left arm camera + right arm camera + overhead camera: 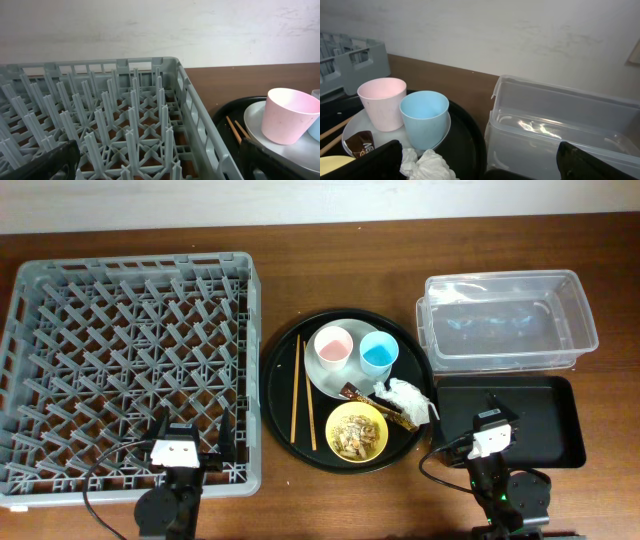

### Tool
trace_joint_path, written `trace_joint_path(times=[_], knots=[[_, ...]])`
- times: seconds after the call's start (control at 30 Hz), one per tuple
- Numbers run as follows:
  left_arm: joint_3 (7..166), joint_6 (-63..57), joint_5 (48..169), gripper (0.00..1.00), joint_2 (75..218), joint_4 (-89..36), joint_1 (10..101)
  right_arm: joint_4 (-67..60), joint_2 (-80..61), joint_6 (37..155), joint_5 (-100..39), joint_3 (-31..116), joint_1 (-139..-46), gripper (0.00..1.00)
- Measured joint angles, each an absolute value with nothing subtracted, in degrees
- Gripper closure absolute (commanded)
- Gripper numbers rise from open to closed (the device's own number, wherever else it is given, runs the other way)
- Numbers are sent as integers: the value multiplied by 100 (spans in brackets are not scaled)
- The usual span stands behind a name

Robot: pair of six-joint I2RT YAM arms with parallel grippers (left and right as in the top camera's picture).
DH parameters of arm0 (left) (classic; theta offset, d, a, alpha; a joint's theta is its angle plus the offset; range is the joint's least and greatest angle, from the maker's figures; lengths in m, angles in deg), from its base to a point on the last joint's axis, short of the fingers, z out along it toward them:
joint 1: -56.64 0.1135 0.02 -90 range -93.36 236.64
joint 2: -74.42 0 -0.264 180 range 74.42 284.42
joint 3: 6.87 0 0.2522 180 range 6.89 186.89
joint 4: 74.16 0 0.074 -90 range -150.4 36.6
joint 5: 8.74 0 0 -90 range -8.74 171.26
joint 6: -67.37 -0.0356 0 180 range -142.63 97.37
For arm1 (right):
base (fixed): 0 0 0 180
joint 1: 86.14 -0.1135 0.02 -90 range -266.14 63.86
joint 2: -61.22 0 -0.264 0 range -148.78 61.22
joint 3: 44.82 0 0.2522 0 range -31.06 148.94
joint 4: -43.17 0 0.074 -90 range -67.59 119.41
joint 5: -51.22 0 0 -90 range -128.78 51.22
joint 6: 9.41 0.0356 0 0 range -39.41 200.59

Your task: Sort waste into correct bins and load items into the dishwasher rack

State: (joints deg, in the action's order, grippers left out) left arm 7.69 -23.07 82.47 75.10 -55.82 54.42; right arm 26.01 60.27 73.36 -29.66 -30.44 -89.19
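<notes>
Left gripper (160, 146): we saw its fingers spread wide, empty, above the grey rack (130, 268).
Right gripper (480, 146): fingers spread, empty, above the shallow black tray (560, 420).
Round tray (285, 350): it carried the pink cup (332, 346) and blue cup (379, 354) on a plate (354, 372), plus chopsticks (297, 390), a wrapper (352, 392), a napkin (408, 398) and a bowl (334, 430) of scraps (355, 435).
Clear tub (500, 278): far right, behind the shallow tray.

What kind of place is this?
Probably a robot practice table set up like a kitchen clean-up spot: a dishwasher rack, a round black tray with a pink cup and food scraps, and a clear tub.
</notes>
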Motion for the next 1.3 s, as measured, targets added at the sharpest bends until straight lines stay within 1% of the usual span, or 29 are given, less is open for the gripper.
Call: trace_joint_path(times=[0.7, 0.77, 0.8, 0.83, 0.87, 0.93, 1.0, 1.03, 1.07, 1.1, 1.17, 1.3], knots=[[769, -2310, 8243, 0, 7510, -5584, 5442, 2601, 6027, 7332, -2966, -3044, -8919, 1], [745, -2351, 8276, 0, 7515, -6002, 5442, 2601, 6027, 7332, -2966, -3044, -8919, 1], [760, -2371, 8429, 0, 7510, -6323, 5449, 2601, 6027, 7334, -2966, -3044, -8919, 2], [922, -2375, 8606, 0, 7506, -6369, 5447, 2601, 6027, 7334, -2966, -3044, -8919, 1], [1156, -2377, 8706, 0, 7506, -6194, 5449, 2601, 6025, 7334, -2966, -3044, -8919, 1], [2909, -2399, 8820, 0, 7661, -4651, 5447, 2604, 6032, 7336, -2966, -3044, -8919, 1], [4812, -2419, 8905, 0, 8348, -2970, 5449, 2597, 6021, 7334, -2966, -3046, -8919, 1], [5540, -2417, 9036, 0, 8745, -2533, 5449, 2604, 6029, 7334, -2966, -3044, -8919, 1], [6548, -2419, 9250, 0, 9320, -2398, 5449, 2599, 6029, 7332, -2966, -3044, -8919, 1], [6867, -2419, 9362, 0, 9469, -2352, 5449, 2599, 6029, 7332, -2966, -3044, -8919, 1], [7096, -2417, 9648, 0, 9510, -2350, 5449, 2599, 6027, 7334, -2968, -3044, -8919, 1], [7103, -2314, 10820, 0, 9521, -2409, 5449, 2599, 6027, 7334, -2966, -3044, -8919, 1]])
